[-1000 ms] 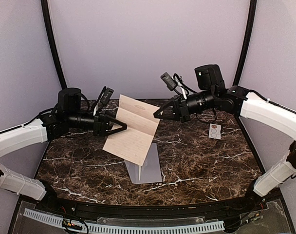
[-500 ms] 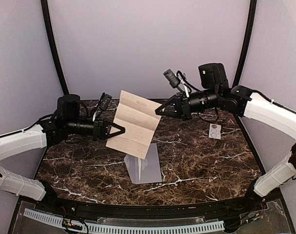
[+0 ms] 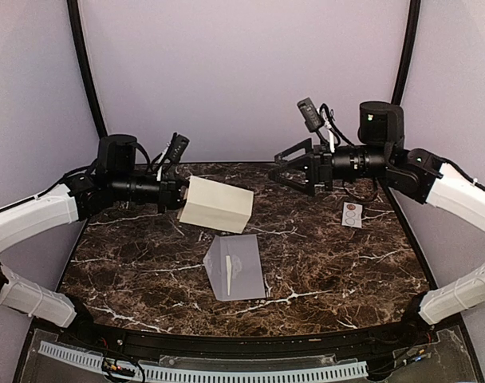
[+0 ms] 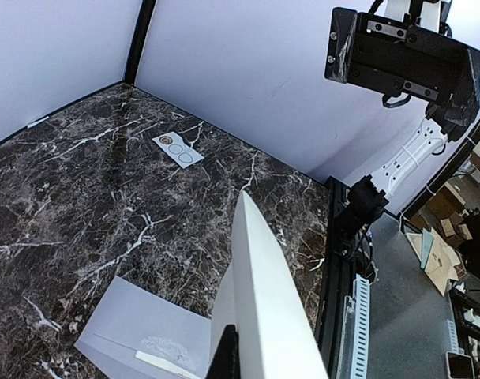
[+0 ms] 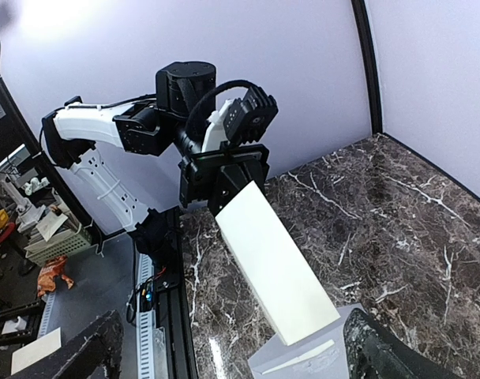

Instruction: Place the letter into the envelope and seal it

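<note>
The letter [image 3: 217, 204] is a folded cream sheet held in the air over the marble table, left of centre. My left gripper [image 3: 181, 195] is shut on the letter's left edge. In the left wrist view the letter [image 4: 264, 292] rises edge-on from my one visible dark finger [image 4: 227, 355]. The grey-lavender envelope [image 3: 234, 266] lies flat on the table below and right of it, flap side up with a pale strip. My right gripper [image 3: 279, 172] hangs open and empty, well right of the letter. The right wrist view shows the letter [image 5: 275, 264], the envelope [image 5: 303, 359] and the left gripper [image 5: 223, 170].
A small white sticker sheet [image 3: 352, 215] with circles lies at the right of the table, also in the left wrist view as the sticker sheet [image 4: 179, 150]. Lavender walls close the back and sides. A black rail [image 3: 226, 343] runs along the near edge.
My left gripper shut on the letter and my right gripper let it go, opened and drew back to the right. The letter, earlier spread open and upright, now hangs folded and lower.
</note>
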Controlling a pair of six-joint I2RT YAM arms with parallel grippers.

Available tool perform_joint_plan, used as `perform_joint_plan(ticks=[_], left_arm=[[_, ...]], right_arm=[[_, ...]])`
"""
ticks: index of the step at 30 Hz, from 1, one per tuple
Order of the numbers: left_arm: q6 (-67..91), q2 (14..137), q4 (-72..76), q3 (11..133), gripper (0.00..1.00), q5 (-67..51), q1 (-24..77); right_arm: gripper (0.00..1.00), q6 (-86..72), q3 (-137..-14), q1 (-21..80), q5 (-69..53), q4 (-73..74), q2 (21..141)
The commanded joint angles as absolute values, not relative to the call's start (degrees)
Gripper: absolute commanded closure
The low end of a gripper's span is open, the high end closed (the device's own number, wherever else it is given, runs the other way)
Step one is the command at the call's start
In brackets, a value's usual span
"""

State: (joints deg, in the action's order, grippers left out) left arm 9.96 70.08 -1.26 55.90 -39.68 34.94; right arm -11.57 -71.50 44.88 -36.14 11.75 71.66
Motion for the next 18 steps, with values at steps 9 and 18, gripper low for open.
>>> perform_joint_plan(ticks=[9,18], left_arm=[[-1.0,74.2,-7.9,59.2,1.0,-52.1,35.6],[-2.1,76.4,-9.5,59.8,1.0,-56.3,37.7]], right_arm=[[0.1,-8.0,-76.5,47.6,-33.4,18.3,81.7],[0.23,-4.7,-81.8,50.1,-39.7,23.3,89.7]])
